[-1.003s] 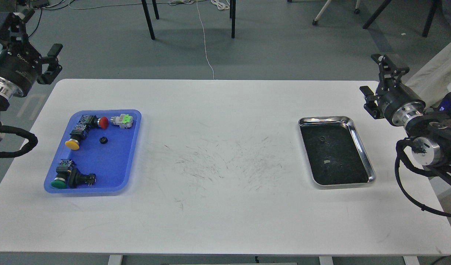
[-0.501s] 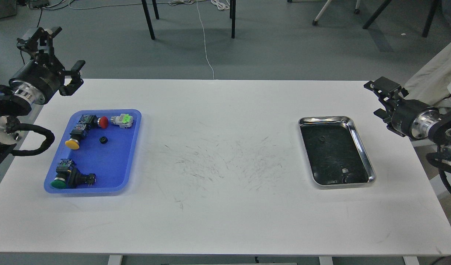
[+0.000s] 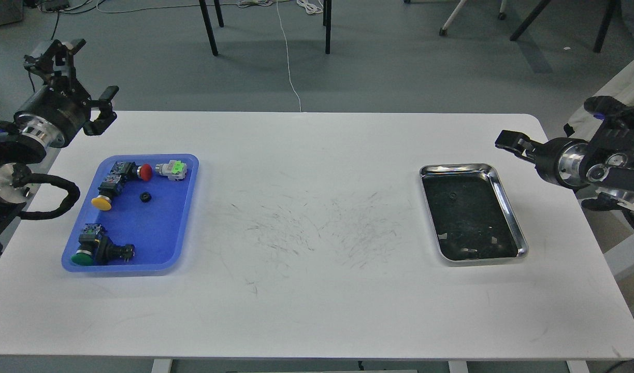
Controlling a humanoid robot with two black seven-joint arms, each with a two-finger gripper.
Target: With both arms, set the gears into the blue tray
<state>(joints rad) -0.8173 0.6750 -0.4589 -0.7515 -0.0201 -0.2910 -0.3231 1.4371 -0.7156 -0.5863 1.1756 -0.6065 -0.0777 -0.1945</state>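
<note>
My left pincer (image 3: 84,85) is wide open, empty; the right one (image 3: 508,141) I cannot tell. The steel tray's gear (image 3: 453,196) (tiny, hard, light) needs an edge pinch.

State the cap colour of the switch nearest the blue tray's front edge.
Green; head view shows it best.

grey floor (image 3: 400,67), white table (image 3: 317,290)
</note>
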